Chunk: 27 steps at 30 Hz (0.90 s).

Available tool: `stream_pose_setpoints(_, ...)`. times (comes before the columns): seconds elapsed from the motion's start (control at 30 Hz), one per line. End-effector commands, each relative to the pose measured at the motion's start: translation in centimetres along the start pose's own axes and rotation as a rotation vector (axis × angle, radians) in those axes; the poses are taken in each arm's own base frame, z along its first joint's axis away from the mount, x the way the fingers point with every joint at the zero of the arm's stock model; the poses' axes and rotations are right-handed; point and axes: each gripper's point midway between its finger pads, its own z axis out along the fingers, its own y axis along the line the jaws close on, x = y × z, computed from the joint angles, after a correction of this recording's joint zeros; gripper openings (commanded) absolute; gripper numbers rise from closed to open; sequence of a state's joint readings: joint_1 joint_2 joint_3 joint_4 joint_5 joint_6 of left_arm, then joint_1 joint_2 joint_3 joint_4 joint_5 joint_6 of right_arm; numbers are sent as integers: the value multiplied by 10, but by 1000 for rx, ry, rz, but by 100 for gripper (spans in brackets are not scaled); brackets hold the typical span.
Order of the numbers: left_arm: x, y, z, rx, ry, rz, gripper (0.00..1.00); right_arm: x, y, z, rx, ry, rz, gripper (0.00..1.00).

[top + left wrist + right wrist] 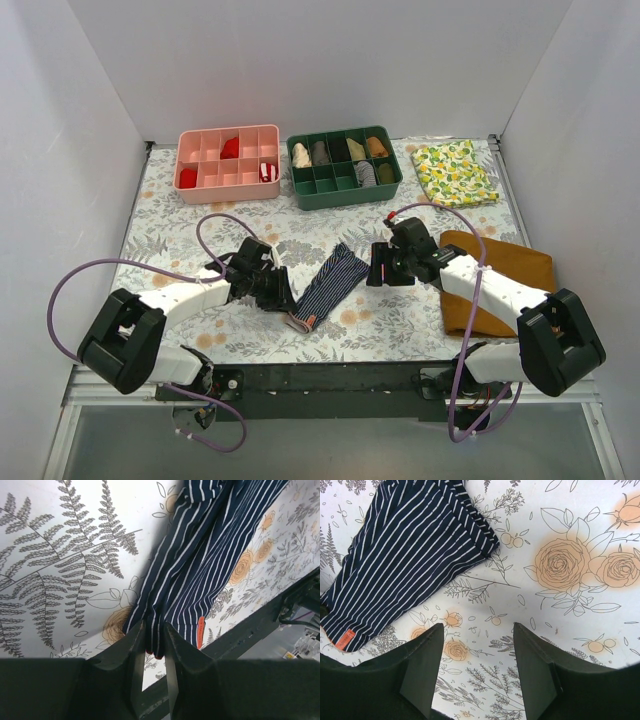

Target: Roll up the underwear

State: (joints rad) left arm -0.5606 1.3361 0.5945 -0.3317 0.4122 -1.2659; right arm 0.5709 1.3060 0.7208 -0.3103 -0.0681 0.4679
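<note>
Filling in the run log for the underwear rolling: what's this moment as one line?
left gripper: shut on near end of underwear | right gripper: open, empty, above table | underwear: folded strip, unrolled

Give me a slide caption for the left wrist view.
Left pincer pinching the near end of the striped underwear on the floral table.

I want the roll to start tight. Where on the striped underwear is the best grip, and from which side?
Grip the underwear at its near short end, beside the orange tag, coming from the near left. It lies folded into a long narrow strip, so a roll starts at a short end. The left gripper is shut there; the right gripper is open, off the cloth.
</note>
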Motion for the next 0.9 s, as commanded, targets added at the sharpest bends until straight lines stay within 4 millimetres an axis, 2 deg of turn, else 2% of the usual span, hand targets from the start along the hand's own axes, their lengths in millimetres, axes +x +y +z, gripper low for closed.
stream_pose_setpoints(0.0,-4,5,-1,-37,-42,-24,20,-5,8,-1,-37,-25,-6,65)
stream_pose_setpoints(0.13,0,12,1,-61,-35,-44,23,-8,11,-4,-47,-31,-10,65)
stream_pose_setpoints(0.37,-2,8,-3,-71,-25,-44,45,-26,34,-9,-134,-80,-15,62)
stream_pose_setpoints(0.43,-5,5,-6,-64,-34,-36,53,-33,45,-9,-175,-91,-12,57)
stream_pose_setpoints(0.6,-23,-12,-28,-62,-101,3,62,-42,68,-3,-284,-91,14,42)
stream_pose_setpoints(0.63,-25,-14,-31,-61,-110,10,62,-49,75,-2,-312,-112,12,40)
stream_pose_setpoints(0.77,-29,-26,-46,-44,-126,19,63,-50,90,6,-388,-68,19,28)
stream_pose_setpoints(0.8,-31,-32,-51,-22,-137,31,63,-48,90,12,-386,-47,22,27)
stream_pose_setpoints(0.83,-29,-35,-53,-6,-133,40,63,-55,96,13,-404,-68,11,26)
stream_pose_setpoints(0.87,-26,-40,-55,24,-120,48,62,-54,98,14,-408,-60,9,26)
